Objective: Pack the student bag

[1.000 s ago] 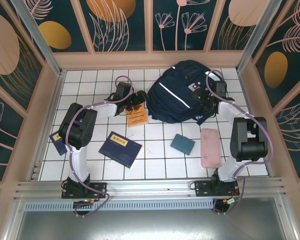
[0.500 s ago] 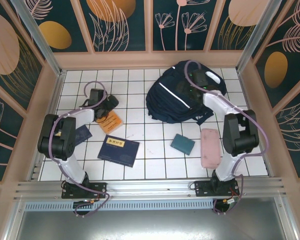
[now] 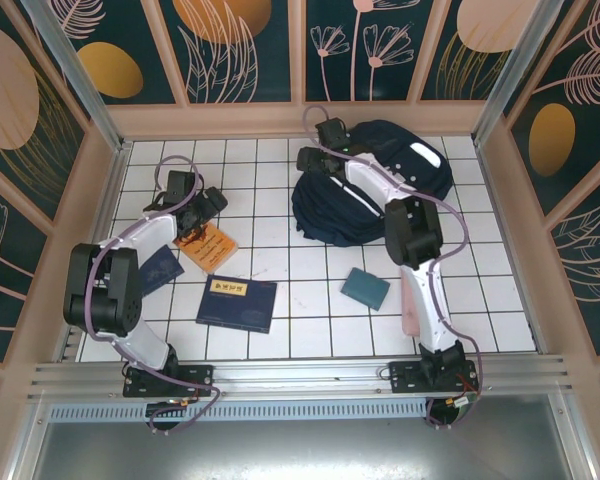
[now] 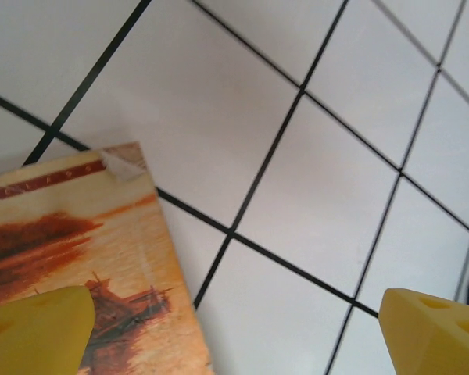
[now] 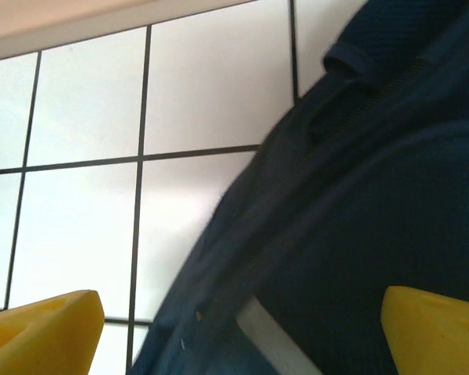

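Most of the student bag [image 3: 330,215] lies to the right of my right gripper [image 3: 308,160], which hangs at the bag's far left edge with its fingers spread wide and nothing between them. The overhead camera takes in the whole dark navy bag slumped on the white tiled table [image 3: 280,180], with my right arm stretched across it. My right wrist camera gives me what the overhead one cannot: the bag's [image 5: 375,195] woven fabric and folds close below the right gripper [image 5: 234,336], and one end of a thin white stripe [image 5: 273,336] between my yellow fingertips. Well to the left, my left gripper [image 3: 205,203] is just as wide open and empty above an orange book [image 3: 210,246]. From the left wrist, that book's [image 4: 70,242] cover shows an orange scene with a dark shape under the left finger of my left gripper [image 4: 234,332], and a band of lettering too blurred to read. Nearer my bases than the left gripper lie a navy book [image 3: 237,303] whose yellow label [image 3: 225,287] carries writing too small to read, and a small dark blue booklet [image 3: 161,268]. A teal case [image 3: 365,288] sits on the near side of the bag.
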`<state>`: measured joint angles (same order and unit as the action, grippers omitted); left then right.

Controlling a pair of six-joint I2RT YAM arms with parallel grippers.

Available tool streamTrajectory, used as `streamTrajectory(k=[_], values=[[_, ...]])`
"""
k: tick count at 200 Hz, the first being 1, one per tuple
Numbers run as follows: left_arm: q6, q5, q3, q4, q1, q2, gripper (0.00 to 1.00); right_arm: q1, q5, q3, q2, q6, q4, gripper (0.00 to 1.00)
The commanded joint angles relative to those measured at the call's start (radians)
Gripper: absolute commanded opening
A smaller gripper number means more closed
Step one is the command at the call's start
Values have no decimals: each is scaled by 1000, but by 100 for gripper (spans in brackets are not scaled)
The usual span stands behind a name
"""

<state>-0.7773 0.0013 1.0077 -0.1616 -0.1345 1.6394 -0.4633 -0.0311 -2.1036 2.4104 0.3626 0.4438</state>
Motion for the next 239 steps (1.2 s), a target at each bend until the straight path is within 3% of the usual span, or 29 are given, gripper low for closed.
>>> streamTrajectory(k=[1, 37, 59, 105, 130, 155, 187, 239], values=[[34, -3, 36, -76, 3, -49, 94, -55, 93, -65, 71, -80, 117, 92], [37, -9, 41, -83, 3, -82, 95, -154, 386, 101, 6, -224, 68, 90], [40, 4, 48, -76, 3, -89, 94, -180, 468, 188, -103, -267, 26, 90], [74, 55, 62, -50, -11, -111, 93, -46, 329, 404, -431, -28, -147, 90], [111, 51, 100, -70, -66, -105, 92, 66, 220, 676, -609, 122, -171, 89], [150, 13, 159, -97, -159, -74, 91, 202, 194, 917, -744, 218, -198, 85], [161, -11, 255, -111, -297, -6, 89, 332, 275, 1027, -738, 243, -249, 77], [186, -43, 380, -144, -481, 107, 83, 360, 284, 918, -537, 206, -251, 64]])
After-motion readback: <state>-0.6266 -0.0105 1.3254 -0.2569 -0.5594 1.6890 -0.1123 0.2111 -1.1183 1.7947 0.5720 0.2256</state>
